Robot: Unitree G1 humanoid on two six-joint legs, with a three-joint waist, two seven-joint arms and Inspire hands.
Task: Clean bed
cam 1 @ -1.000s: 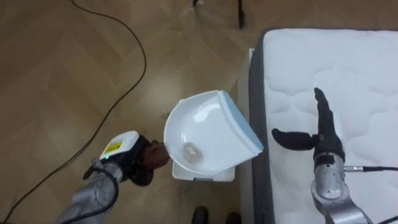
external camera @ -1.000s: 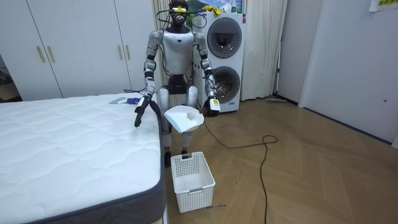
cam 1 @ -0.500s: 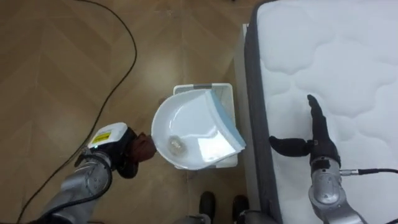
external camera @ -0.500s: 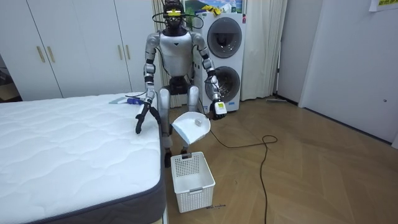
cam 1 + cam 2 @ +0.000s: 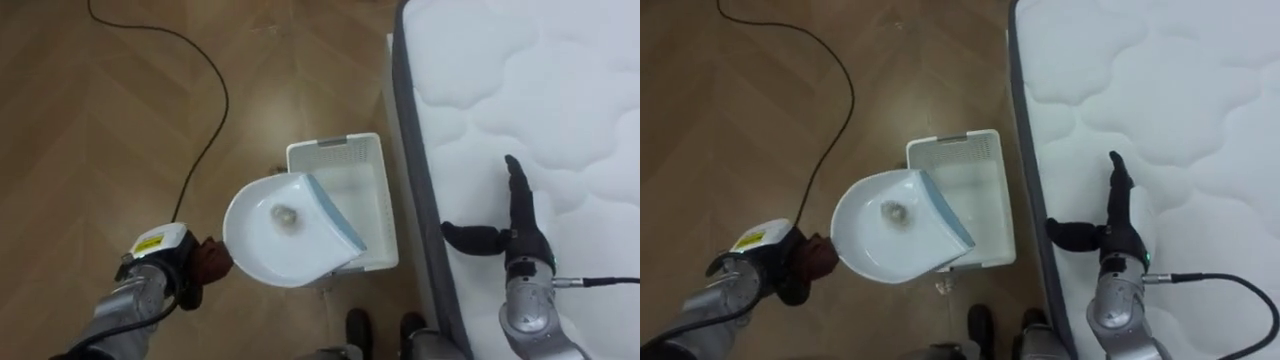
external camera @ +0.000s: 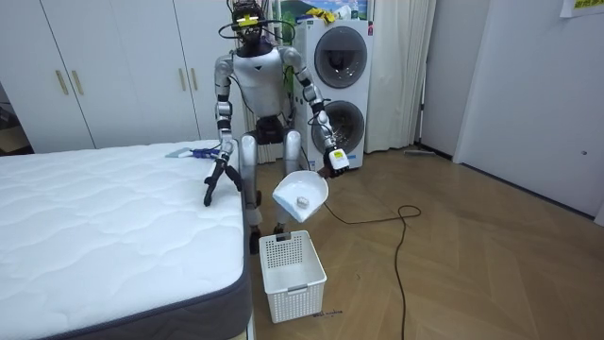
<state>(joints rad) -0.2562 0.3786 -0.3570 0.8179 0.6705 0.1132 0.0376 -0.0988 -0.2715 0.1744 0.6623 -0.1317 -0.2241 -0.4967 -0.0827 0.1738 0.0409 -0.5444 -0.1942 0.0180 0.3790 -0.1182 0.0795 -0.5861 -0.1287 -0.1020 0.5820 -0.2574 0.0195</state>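
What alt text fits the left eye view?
The robot's left hand holds a white dustpan with a small crumpled wad in it, partly over a white basket on the wooden floor beside the bed. Its right hand hangs open over the bed's edge.

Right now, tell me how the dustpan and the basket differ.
The dustpan hangs in the air, gripped by the left hand; the basket stands on the floor beside the bed. The dustpan is rounded and smooth-walled with a blue lip; the basket is rectangular with perforated walls. The dustpan carries a small crumpled lump; the basket's visible inside looks empty. Both are white.
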